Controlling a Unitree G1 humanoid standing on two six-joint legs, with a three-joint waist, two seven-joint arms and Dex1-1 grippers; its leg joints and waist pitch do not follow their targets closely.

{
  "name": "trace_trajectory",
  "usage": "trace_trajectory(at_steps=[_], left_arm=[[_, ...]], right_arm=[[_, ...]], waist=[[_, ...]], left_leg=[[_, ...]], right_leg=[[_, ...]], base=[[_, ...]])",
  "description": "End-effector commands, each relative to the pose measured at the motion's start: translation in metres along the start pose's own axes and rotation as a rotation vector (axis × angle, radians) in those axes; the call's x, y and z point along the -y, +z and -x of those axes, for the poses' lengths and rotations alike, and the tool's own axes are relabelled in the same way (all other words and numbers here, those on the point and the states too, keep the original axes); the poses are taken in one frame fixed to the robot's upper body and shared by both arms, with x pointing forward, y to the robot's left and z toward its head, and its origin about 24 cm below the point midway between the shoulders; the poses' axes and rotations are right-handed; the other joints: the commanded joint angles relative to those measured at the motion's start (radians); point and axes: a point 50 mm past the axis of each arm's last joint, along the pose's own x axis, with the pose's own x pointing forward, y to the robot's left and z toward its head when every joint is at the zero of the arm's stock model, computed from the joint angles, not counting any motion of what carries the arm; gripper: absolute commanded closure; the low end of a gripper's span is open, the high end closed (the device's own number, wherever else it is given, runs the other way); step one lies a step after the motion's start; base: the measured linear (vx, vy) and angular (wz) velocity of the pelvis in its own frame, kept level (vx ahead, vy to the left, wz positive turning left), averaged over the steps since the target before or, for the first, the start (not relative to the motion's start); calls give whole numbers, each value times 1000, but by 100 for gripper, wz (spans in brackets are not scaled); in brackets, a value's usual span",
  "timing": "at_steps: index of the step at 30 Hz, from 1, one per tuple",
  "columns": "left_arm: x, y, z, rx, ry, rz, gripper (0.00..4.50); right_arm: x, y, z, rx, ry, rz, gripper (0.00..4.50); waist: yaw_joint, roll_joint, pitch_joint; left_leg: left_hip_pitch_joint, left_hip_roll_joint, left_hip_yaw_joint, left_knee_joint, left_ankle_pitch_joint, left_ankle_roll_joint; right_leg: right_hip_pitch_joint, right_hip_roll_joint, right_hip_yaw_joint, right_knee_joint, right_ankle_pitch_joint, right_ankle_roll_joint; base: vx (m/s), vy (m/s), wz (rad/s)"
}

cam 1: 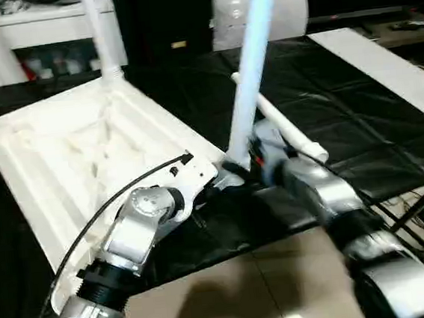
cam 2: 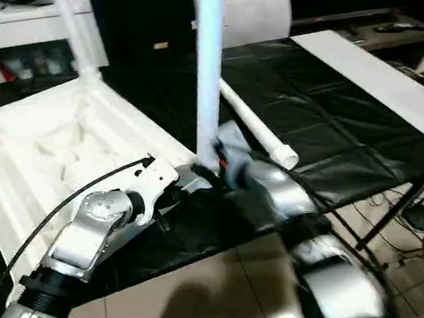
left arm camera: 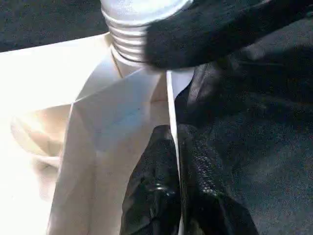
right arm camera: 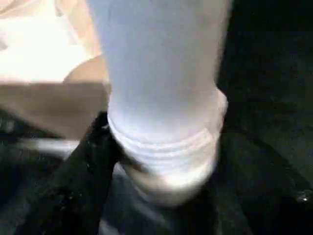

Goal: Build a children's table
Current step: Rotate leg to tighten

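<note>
The white tabletop is lying upside down on the black-covered bench, its ribbed underside facing up, filling the left half of the head views. At its near right corner a white leg is standing nearly upright, leaning slightly to the right toward its top, with its long axis running up out of the picture. Its threaded lower end is sitting at the corner socket.

The left gripper is resting on the tabletop's edge just below that corner. Its two black fingers are pressed together on the thin side wall of the tabletop, one on each side of it.

The right gripper is sitting around the base of the upright leg, where the ribbed thread begins. Its black fingers are standing on either side of the leg with the leg between them; whether they are pressing on it or standing clear I cannot tell.

A second leg is standing upright in the far corner of the tabletop, rising past the top of the head views. A third leg is lying loose on the bench just behind the right gripper, its long axis running from the far left toward the near right, with its open end pointing to the near right.

Behind the bench a white pillow is propped up, and a white board is lying along the bench's right side. At the far left, a white cabinet is holding small items on its shelf, too small to make out.
</note>
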Motion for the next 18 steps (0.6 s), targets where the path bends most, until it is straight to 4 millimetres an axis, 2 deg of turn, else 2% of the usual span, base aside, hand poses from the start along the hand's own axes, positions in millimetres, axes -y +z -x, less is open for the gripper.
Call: trace_trajectory(at_steps=[1, 2, 3, 5, 6, 7, 11, 16, 18], left_arm=[[-2, -13, 2, -44, -46, -46, 450], [-2, -13, 2, -42, -54, -50, 450], [-1, -16, 3, -36, -103, -73, 450], [-1, -16, 3, -35, -108, -77, 450], [2, -21, 5, -41, -186, -128, 450], [2, -23, 6, -46, -205, -138, 450], [7, -28, 10, -54, -330, -250, 450], [13, -27, 12, -49, -455, -290, 450], [15, -25, 13, -34, -494, -299, 450]], right_arm=[[3, 12, 13, 60, 72, 56, 45], [4, 12, 14, 61, 76, 64, 30], [7, 12, 22, 57, 103, 109, 18], [7, 13, 23, 56, 104, 113, 8], [12, 15, 34, 49, 142, 166, 4], [12, 15, 37, 48, 155, 176, 4], [14, 20, 49, 28, 236, 279, 4], [12, 19, 48, -24, 314, 353, 4], [10, 19, 46, -32, 345, 353, 4]], waist=[[6, 6, -57], [6, 6, -55], [6, 6, -53], [5, 5, -52], [7, 9, -50], [10, 8, -53], [22, 13, -56], [34, 13, -60], [36, 11, -61]], left_leg=[[0, 27, 0, -53, -100, 71], [0, 27, -1, -54, -114, 71], [2, 29, -2, -56, -146, 55], [0, 28, -2, -57, -157, 49], [2, 27, -2, -57, -172, 45], [4, 28, -2, -56, -177, 43], [9, 31, -2, -55, -154, 48], [9, 31, 0, -51, -122, 51], [8, 30, 1, -50, -120, 53]], right_leg=[[68, -68, 59, -56, 18, -239], [67, -68, 59, -60, -10, -232], [65, -70, 59, -65, -88, -217], [63, -70, 58, -69, -131, -208], [60, -70, 57, -76, -169, -200], [61, -70, 60, -74, -173, -192], [58, -65, 58, -62, -92, -219], [61, -65, 59, -51, -12, -248], [63, -65, 58, -50, -11, -254]], base=[[0, 0, 0], [0, 0, 0], [0, 0, 0], [0, 0, 0], [0, 0, 0], [0, 0, 0], [0, 0, 0], [0, 0, 0], [0, 0, 0]])
